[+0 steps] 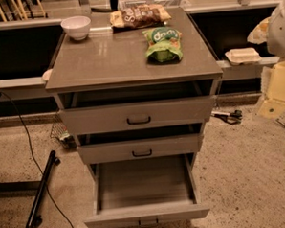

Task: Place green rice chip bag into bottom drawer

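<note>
Three grey drawers sit in a cabinet [135,68]. The upper two, with dark loop handles, are slightly ajar, and the bottom drawer [146,212] is pulled far out, its inside showing. The green bag [163,44] lies on the cabinet top, right of centre and towards the back. A brown bag [138,16] lies just behind it at the rear edge, and a white bowl [76,27] stands at the back left corner. The gripper [276,92] hangs at the right edge of the view, well away from the green bag, higher than the cabinet top and holding nothing visible. It is spread wide open.
</note>
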`<state>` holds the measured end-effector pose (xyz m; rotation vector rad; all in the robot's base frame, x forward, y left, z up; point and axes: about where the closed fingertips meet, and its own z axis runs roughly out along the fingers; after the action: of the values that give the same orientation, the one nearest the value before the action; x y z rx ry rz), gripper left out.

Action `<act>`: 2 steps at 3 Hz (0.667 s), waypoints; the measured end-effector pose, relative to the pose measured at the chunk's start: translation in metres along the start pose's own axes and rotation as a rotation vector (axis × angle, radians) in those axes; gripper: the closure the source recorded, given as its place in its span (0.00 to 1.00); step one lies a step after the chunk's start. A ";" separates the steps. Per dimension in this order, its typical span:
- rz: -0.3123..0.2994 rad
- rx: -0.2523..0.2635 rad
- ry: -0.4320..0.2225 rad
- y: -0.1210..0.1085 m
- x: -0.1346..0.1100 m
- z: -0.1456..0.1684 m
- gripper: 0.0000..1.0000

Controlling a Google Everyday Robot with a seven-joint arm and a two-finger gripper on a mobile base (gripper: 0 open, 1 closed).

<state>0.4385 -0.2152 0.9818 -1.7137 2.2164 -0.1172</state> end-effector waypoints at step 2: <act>0.045 0.023 -0.064 -0.022 -0.005 0.014 0.00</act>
<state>0.4639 -0.2145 0.9753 -1.6317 2.1974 -0.0754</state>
